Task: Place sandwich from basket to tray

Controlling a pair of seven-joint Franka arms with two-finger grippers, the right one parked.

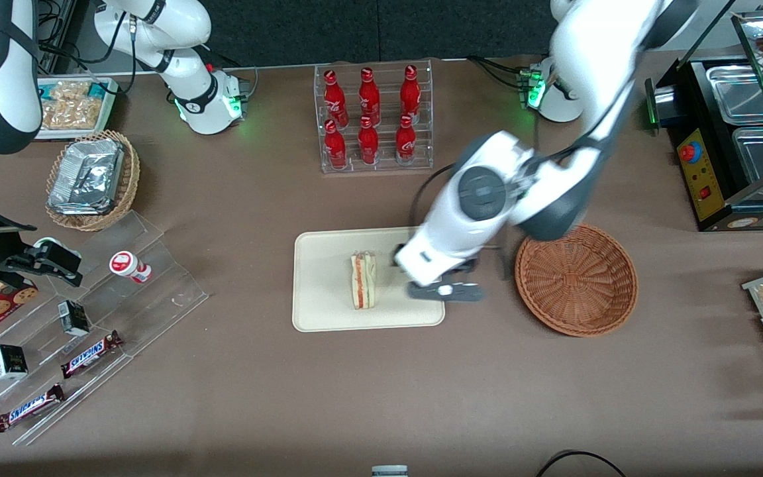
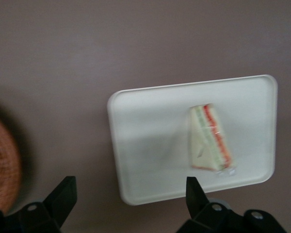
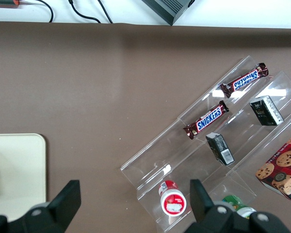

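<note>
Sandwich is lying on its side on the tray, untouched. Basket is sitting beside the tray, toward the working arm's end. Gripper is hovering above the tray's edge nearest the basket, fingers spread, holding nothing.

- The working arm reaches from its base near the table edge farthest from the front camera, toward the working arm's end, and bends down toward the middle of the table.
- Its wrist points downward, above the table's middle.
- The gripper hangs above the table surface, roughly midway between the near and farthest edges.
- Its fingers are spread wide apart, with nothing between them.
</note>
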